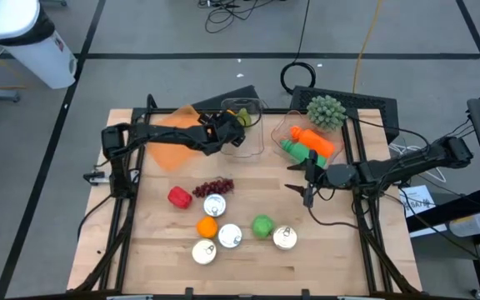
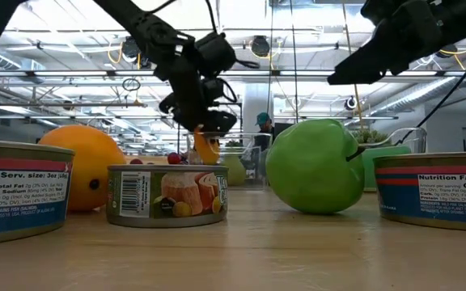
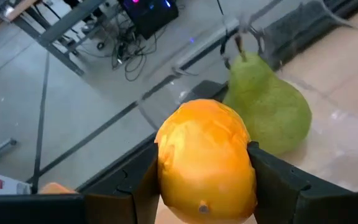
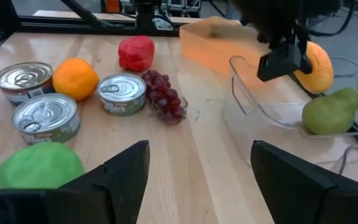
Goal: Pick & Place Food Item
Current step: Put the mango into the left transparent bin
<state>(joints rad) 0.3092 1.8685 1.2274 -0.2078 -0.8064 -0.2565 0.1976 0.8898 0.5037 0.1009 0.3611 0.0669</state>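
Over on the left, the left gripper [image 3: 204, 186] has its jaws clamped on one smooth, rounded yellow-orange fruit [image 3: 205, 158], held above the clear plastic bin [image 1: 244, 125] where one green pear [image 3: 267, 106] lies. On the wooden table [image 1: 248, 179]: one red pepper [image 1: 179, 197], one bunch of dark grapes [image 1: 213, 187], four shiny metal cans [image 1: 215, 205], one orange [image 1: 207, 226], one green apple [image 1: 262, 225]. To the right, the right gripper [image 1: 308, 193] hovers, jaws parted, empty.
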